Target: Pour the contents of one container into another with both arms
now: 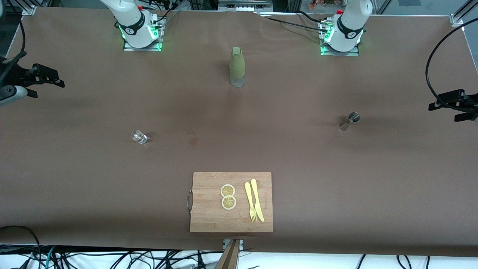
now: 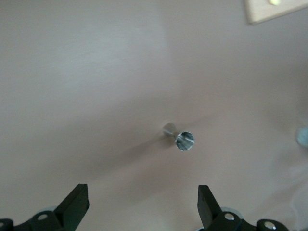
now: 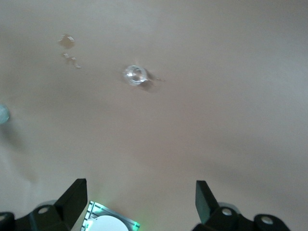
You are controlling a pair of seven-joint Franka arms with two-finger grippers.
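Two grippers hang high over the brown table (image 1: 74, 168), both empty. Left gripper (image 2: 143, 207) has its fingers spread wide, looking straight down on the little silver jigger (image 2: 184, 140), which stands upright toward the left arm's end of the table. Right gripper (image 3: 140, 204) is spread wide too, over the small clear glass (image 3: 134, 75), upright toward the right arm's end. Between them, near the bases, stands the green bottle (image 1: 237, 66); nearest the front camera lies the cutting board (image 1: 209, 213) with two lemon slices (image 1: 228, 196), a fork (image 1: 250, 201) and a knife (image 1: 257, 200).
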